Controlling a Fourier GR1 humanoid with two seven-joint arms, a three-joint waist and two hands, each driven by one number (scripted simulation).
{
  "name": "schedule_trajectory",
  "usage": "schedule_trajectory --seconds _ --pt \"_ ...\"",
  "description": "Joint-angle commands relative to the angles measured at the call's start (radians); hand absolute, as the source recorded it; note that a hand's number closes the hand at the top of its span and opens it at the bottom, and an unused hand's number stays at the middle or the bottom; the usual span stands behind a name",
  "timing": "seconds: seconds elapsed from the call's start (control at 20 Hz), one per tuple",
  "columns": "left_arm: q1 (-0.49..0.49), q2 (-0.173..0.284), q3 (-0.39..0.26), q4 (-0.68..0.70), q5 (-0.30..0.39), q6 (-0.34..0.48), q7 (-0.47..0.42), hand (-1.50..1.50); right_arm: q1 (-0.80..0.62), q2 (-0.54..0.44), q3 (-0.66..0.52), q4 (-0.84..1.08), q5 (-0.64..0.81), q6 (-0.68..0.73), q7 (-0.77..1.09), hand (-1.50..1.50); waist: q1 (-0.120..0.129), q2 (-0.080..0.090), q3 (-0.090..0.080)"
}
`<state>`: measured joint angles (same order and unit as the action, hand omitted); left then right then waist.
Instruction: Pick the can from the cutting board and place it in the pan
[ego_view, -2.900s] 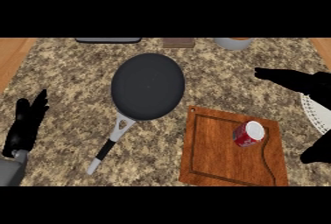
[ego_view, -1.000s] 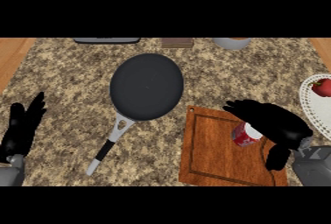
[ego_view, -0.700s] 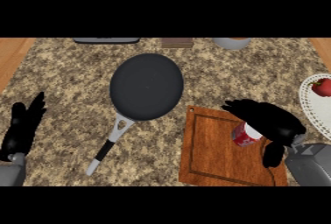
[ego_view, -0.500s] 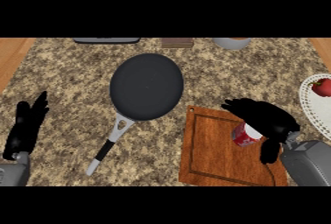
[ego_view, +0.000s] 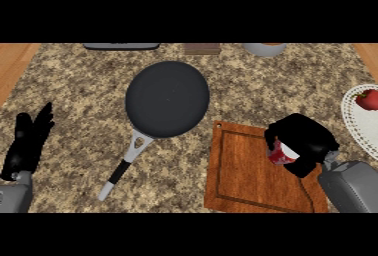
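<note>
Right hand (ego_view: 306, 142) curled around the red can (ego_view: 282, 154), white top showing, on the right part of the wooden cutting board (ego_view: 247, 175) with its grooved rim. Round dark pan (ego_view: 167, 99), oval-looking, grey-black handle toward lower left, sits on the speckled granite counter (ego_view: 81, 85), bare stone around it. Left hand (ego_view: 28, 142) open, fingers up, at left edge; white plate (ego_view: 358, 125) with a red fruit (ego_view: 367, 99) at right edge.

Desk (ego_view: 74, 80): speckled brown-and-beige granite pattern. Pan (ego_view: 167, 98): matte dark grey, with a silver-and-black handle. Right of the pan, cutting board (ego_view: 247, 175): reddish-brown wood grain. Can (ego_view: 281, 153): red with a white top. Both hands, right hand (ego_view: 306, 140) and left hand (ego_view: 28, 142): black. Plate (ego_view: 359, 130) far right of the pan: white, carrying a red fruit (ego_view: 367, 99).
</note>
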<state>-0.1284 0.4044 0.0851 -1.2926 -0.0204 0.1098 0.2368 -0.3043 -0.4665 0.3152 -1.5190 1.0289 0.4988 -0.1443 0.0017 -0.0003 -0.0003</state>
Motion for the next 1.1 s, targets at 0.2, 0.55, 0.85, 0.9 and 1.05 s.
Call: schedule_trajectory --seconds 0.2,0.55,0.85,0.9,1.05 --pt "0.032 -0.021 0.012 -0.008 -0.033 -0.009 -0.031 0.00 0.039 0.108 -0.059 -0.028 0.053 0.012 0.154 1.50 -0.003 -0.001 0.000" --pt "0.037 -0.014 0.020 -0.026 -0.031 -0.013 -0.002 0.00 0.212 0.212 -0.186 -0.083 0.072 -0.139 0.388 1.50 -0.012 -0.003 0.000" --pt "0.019 -0.023 0.031 -0.019 -0.025 -0.013 0.006 0.00 0.153 0.270 -0.158 -0.335 0.101 -0.300 0.371 1.50 -0.011 -0.004 0.000" --pt "0.035 -0.025 0.029 -0.047 -0.015 -0.024 0.013 0.00 0.171 0.263 -0.192 -0.341 0.064 -0.359 0.312 1.50 -0.008 -0.005 0.001" --pt "-0.015 -0.013 0.038 0.012 -0.031 -0.026 0.007 0.00 0.139 0.295 -0.168 -0.381 0.046 -0.363 0.295 1.50 -0.007 0.000 0.000"
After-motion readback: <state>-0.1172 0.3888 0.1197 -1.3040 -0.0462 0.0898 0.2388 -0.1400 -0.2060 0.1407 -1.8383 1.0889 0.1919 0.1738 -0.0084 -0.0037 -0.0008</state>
